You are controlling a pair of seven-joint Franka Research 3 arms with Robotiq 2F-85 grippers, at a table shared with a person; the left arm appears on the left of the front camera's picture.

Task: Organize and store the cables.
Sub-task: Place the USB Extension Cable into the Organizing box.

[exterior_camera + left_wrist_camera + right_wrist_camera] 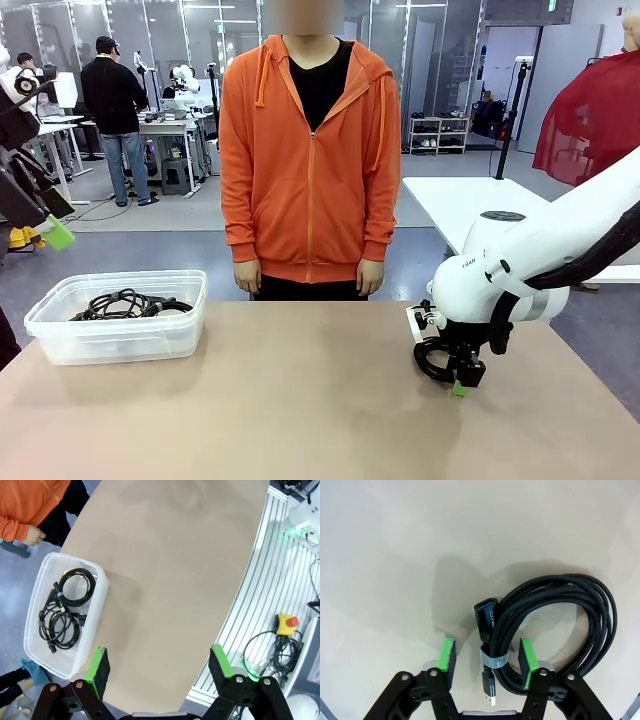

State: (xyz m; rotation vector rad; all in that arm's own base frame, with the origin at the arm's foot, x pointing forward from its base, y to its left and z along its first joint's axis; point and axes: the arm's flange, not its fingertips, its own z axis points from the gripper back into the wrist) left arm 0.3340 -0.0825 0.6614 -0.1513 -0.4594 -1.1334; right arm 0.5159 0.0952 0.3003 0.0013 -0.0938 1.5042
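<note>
Right wrist view shows my right gripper (487, 662) low on the table (395, 555), its fingers half-wide on both sides of a coiled cable (555, 625), not yet pressing it. My left gripper (160, 667) hangs wide open above the bin (37, 605) with two more coils (67, 610).

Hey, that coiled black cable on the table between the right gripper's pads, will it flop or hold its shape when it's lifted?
The cable will probably mostly keep its coil, since a grey band ties the loops where the right gripper straddles them. The unbanded far side likely sags. The braided cord looks light, and the loose plugs may dangle.
</note>
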